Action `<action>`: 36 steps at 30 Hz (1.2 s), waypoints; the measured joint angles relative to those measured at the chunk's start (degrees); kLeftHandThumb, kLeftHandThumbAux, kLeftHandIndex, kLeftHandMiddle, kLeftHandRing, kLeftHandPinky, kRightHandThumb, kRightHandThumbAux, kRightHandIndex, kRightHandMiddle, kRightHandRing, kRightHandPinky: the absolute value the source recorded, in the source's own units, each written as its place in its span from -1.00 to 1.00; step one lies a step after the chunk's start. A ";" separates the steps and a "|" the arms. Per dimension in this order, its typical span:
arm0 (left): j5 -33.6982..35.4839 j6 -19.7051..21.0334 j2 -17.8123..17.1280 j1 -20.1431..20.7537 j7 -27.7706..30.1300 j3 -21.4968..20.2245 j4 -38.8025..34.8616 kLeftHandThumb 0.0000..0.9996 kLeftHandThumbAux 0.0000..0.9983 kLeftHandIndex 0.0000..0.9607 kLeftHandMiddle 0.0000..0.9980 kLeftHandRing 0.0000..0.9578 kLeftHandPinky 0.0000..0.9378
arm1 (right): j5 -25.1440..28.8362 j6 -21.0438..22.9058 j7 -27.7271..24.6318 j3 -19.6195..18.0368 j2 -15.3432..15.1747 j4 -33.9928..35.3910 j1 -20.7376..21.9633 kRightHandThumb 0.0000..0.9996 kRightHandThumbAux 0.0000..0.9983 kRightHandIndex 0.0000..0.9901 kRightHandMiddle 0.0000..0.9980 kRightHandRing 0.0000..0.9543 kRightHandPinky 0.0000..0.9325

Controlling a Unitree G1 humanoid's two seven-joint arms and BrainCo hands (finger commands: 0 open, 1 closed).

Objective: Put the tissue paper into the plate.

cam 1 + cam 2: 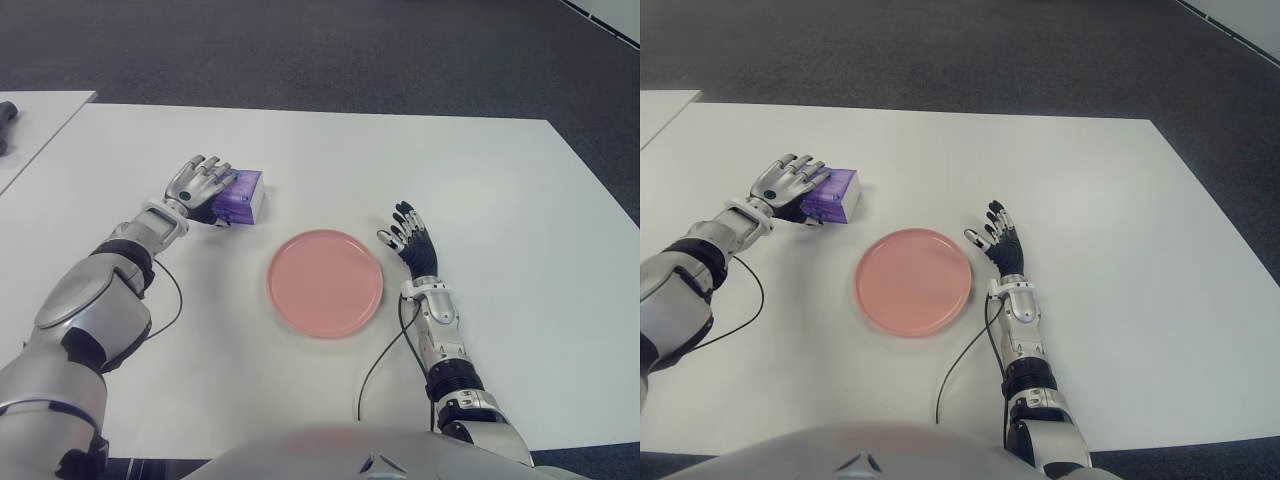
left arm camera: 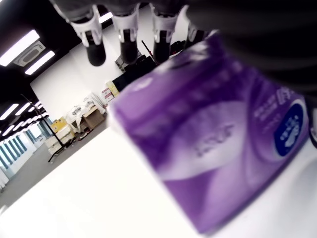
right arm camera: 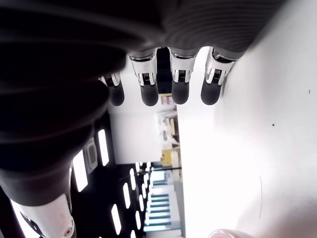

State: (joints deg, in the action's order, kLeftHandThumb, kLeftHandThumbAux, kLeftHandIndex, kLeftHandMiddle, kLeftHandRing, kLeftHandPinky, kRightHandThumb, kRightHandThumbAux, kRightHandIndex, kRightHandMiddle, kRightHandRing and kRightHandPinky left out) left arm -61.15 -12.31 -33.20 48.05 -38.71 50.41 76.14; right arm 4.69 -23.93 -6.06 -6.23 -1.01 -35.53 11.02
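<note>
My left hand (image 1: 203,187) covers part of the one purple tissue pack (image 1: 243,195), fingers spread over it, at ten o'clock from the single pink plate (image 1: 325,282). My right hand (image 1: 410,238), fingers spread and empty, sits at three o'clock.

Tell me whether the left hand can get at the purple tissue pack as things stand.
Probably yes. The left hand is already against the tissue pack, fingers over its top, with nothing between them. The grip has not closed.

Setting: large office or lab hall. White worktop (image 1: 300,150) stands on dark grey carpet (image 1: 300,50). Left wrist view shows ceiling strip lights (image 2: 20,47), stacked cardboard boxes (image 2: 59,139), tall windows (image 2: 12,153).
</note>
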 measured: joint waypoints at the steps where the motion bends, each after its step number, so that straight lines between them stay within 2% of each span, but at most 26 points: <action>1: 0.17 -0.22 0.26 -0.06 0.06 -0.04 0.05 -0.75 -0.24 -1.00 -1.00 -1.00 -1.00 | 0.00 0.05 0.00 0.00 0.00 0.08 -0.04 -0.81 0.50 -0.96 -0.90 -0.88 -0.80; 4: 0.75 -0.58 0.89 -0.19 0.31 -0.35 0.20 -0.76 -0.24 -1.00 -1.00 -1.00 -1.00 | 0.01 0.14 -0.02 0.02 -0.01 0.25 -0.15 -0.81 0.50 -0.96 -0.90 -0.88 -0.80; 10: 4.58 -3.91 2.73 -1.54 1.61 -3.01 0.66 -0.80 -0.24 -1.00 -1.00 -1.00 -1.00 | 0.01 0.52 -0.06 0.02 -0.03 0.85 -0.73 -0.81 0.50 -0.96 -0.90 -0.88 -0.80; 15: 7.24 -6.42 3.04 -1.80 4.89 -5.03 0.63 -0.82 -0.24 -1.00 -1.00 -1.00 -1.00 | 0.02 0.59 -0.09 0.02 -0.05 1.36 -1.05 -0.81 0.50 -0.96 -0.90 -0.88 -0.80; 36: 9.40 -6.89 3.34 -1.79 9.02 -6.69 0.32 -0.84 -0.29 -1.00 -1.00 -1.00 -1.00 | 0.09 1.03 -0.48 -0.03 -0.14 1.85 -1.29 -0.81 0.50 -0.96 -0.90 -0.88 -0.80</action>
State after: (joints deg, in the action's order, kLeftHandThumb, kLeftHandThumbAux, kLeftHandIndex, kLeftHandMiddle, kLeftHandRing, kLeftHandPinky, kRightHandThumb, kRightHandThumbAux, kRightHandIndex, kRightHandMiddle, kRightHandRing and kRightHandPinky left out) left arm -51.74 -19.20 -29.87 46.25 -29.69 43.72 76.46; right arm 4.77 -22.90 -6.54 -6.25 -1.15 -33.68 9.73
